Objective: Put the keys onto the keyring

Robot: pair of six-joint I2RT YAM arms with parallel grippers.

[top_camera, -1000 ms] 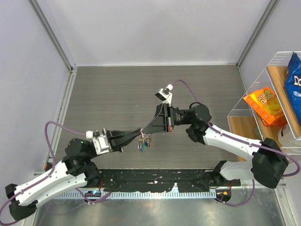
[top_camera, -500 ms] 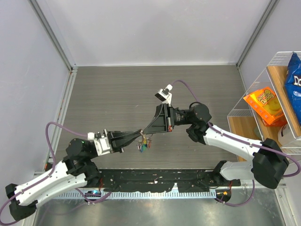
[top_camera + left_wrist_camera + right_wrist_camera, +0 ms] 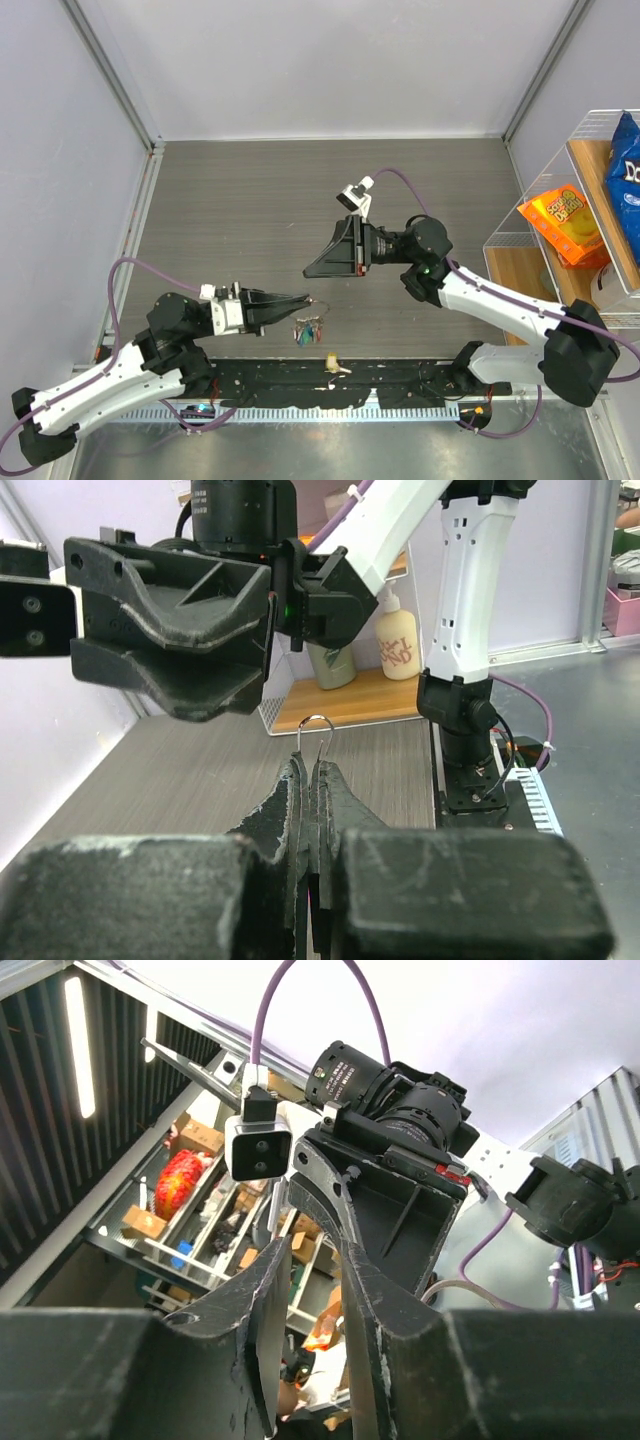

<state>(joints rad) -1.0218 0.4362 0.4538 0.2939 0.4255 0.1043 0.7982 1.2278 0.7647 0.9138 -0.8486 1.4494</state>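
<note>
**Top external view**
- Surface (image 3: 250, 200): grey wood-grain, closed in by pale panels.
- Left gripper (image 3: 302, 298): over the near part of the surface, pointing right. Its fingers are pressed together on the keyring (image 3: 312, 299).
- Keys (image 3: 307, 331): a bunch with coloured heads just below the left fingertips in this view. Whether it hangs free or touches the surface cannot be told.
- Loose key (image 3: 333, 363): pale yellow head, lying apart from the bunch on the black base strip (image 3: 400, 385) between the arm bases.
- Right gripper (image 3: 308, 271): pointing left, with its tips near the left gripper but not touching it. It carries nothing.
- Wire rack (image 3: 503, 245): at the right edge, holding an orange snack bag (image 3: 566, 226) and a blue bag (image 3: 624, 160).

**Left wrist view**
- Left fingers (image 3: 345, 800): clamped tight with no gap. The thin silver loop of the keyring stands up from between the tips.
- Right gripper: upper left, above the ring and clear of it. Its fingers are slightly parted and empty.
- Wooden shelf (image 3: 360, 695): in the background, bearing a cream pump bottle (image 3: 400, 645) and a greenish bottle (image 3: 335, 665).

**Right wrist view**
- Right fingers (image 3: 250, 1330): in the foreground, with a narrow gap between them and nothing in it.
- Beyond the fingers: a black arm wrist with a white camera box (image 3: 258, 1148) and a purple cable (image 3: 310, 1000).
</note>
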